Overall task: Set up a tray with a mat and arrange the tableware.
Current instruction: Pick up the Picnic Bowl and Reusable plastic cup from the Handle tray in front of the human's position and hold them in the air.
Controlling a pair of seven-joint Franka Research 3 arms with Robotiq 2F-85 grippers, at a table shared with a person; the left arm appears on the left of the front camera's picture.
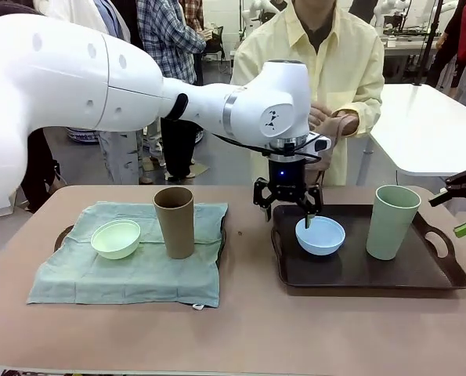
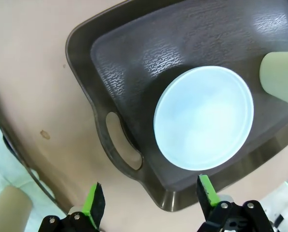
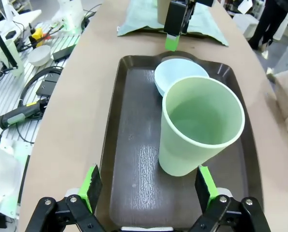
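Fingers (image 2: 94, 200) of the left gripper (image 1: 289, 211) stand wide and empty, just above the light blue bowl (image 1: 320, 235) in the dark tray (image 1: 350, 270). Bowl centre lies slightly rightward. Right gripper (image 3: 147, 181), also wide and empty, is farther off, facing the sage cup (image 3: 197, 125).

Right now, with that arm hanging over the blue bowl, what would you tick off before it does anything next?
1. Left gripper open: ok, jaws spread wide.
2. Light blue bowl upright on the dark tray: ok.
3. Bowl's rim between the gripper's fingers: cannot tell; one finger hangs near the rim.
4. Sage green cup apart from the bowl: ok, there is a gap in the front view.
5. Mat spread, with free room beside the mint bowl and tan cup: ok.
6. Person's hands off the table: ok.
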